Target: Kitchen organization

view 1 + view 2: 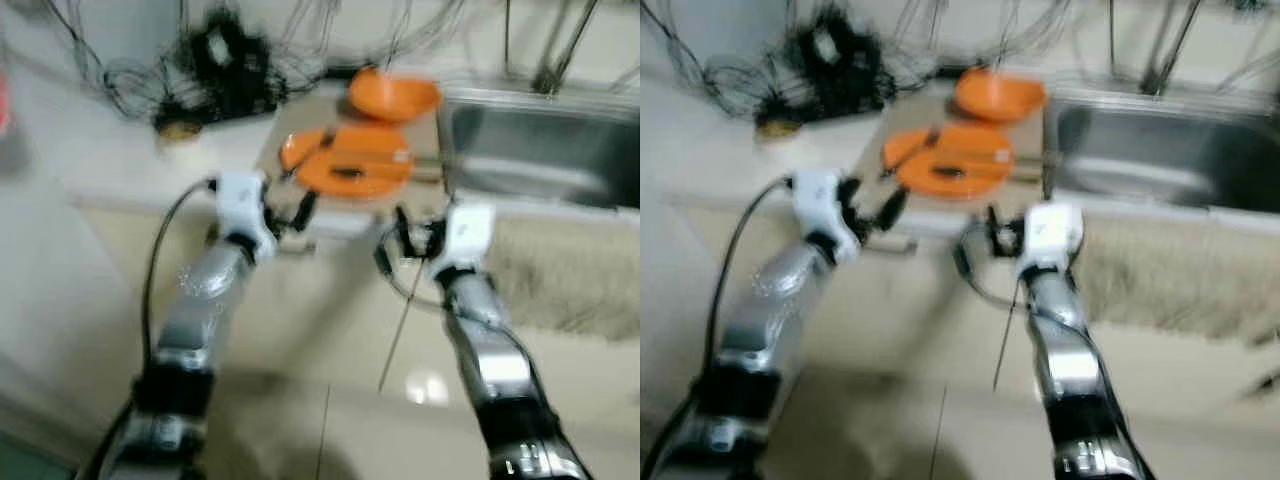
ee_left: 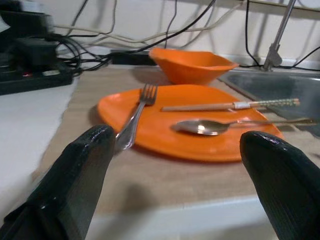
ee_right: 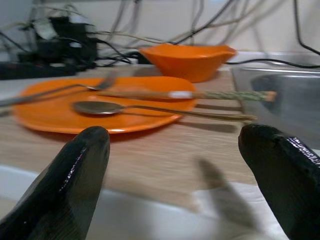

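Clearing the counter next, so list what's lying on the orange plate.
On the orange plate lie a fork, a spoon and chopsticks. Whatever sits under the plate is covered; its rim rests on a wooden board.

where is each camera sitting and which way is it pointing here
Left eye: on the head, looking down at counter and both silver arms.
Right eye: the same scene, slightly offset.
Left wrist: along the open left gripper toward the orange plate.
Right wrist: along the open right gripper at the counter edge.
Both wrist views share plate, spoon, chopsticks, orange bowl.
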Controlling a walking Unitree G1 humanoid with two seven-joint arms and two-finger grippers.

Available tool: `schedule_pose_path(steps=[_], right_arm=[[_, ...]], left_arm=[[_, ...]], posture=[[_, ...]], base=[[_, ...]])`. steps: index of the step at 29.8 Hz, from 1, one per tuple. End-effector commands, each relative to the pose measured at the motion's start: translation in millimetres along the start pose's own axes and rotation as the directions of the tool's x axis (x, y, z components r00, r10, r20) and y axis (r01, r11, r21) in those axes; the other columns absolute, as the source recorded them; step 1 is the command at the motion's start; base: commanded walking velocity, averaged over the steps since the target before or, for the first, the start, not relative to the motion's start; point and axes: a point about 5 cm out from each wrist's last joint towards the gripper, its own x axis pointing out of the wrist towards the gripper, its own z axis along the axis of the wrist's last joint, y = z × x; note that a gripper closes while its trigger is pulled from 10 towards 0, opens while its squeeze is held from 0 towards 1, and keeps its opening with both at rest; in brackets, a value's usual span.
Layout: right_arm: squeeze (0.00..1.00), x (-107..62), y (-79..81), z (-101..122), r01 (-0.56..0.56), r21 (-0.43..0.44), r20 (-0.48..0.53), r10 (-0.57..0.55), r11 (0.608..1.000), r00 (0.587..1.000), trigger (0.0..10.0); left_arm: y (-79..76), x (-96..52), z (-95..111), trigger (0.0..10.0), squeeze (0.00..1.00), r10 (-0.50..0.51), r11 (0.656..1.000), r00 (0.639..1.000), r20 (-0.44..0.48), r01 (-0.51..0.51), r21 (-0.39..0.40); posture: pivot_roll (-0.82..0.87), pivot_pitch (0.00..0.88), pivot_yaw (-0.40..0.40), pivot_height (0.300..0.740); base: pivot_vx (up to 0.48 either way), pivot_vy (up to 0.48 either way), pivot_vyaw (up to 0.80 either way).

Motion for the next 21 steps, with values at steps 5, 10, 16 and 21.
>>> schedule_pose_path(steps=[5,10,16,21], right_arm=[[0.00,-1.3,-7.9,-2.0,0.005,-0.032,-0.012,-0.005,0.999,1.000,10.0],[0.00,-1.5,-7.4,-3.2,-0.002,-0.030,-0.015,0.001,1.000,1.000,10.0],[0.00,-2.2,-6.7,-3.6,-0.006,-0.029,-0.016,0.005,1.000,1.000,10.0],[0.00,-3.6,-6.7,-5.4,-0.006,-0.028,-0.023,0.005,1.000,1.000,10.0]], left_arm=[[-9.8,3.6,2.4,10.0,0.00,-0.029,1.000,1.000,0.005,0.029,0.010],[-6.0,2.9,3.5,10.0,0.00,-0.002,1.000,1.000,0.013,0.001,0.020],[-6.1,2.9,3.7,10.0,0.00,0.018,1.000,1.000,0.013,-0.018,0.008],[-6.0,3.3,2.8,10.0,0.00,0.047,0.999,0.999,0.010,-0.047,-0.021]], posture=[[-0.01,0.000,0.017,0.732],[-0.01,0.000,0.013,0.732],[-0.01,0.000,0.012,0.732],[-0.01,0.000,0.010,0.732]], base=[[0.000,0.000,0.00],[0.000,0.000,0.00],[0.000,-0.462,0.00],[0.000,-0.449,0.00]])
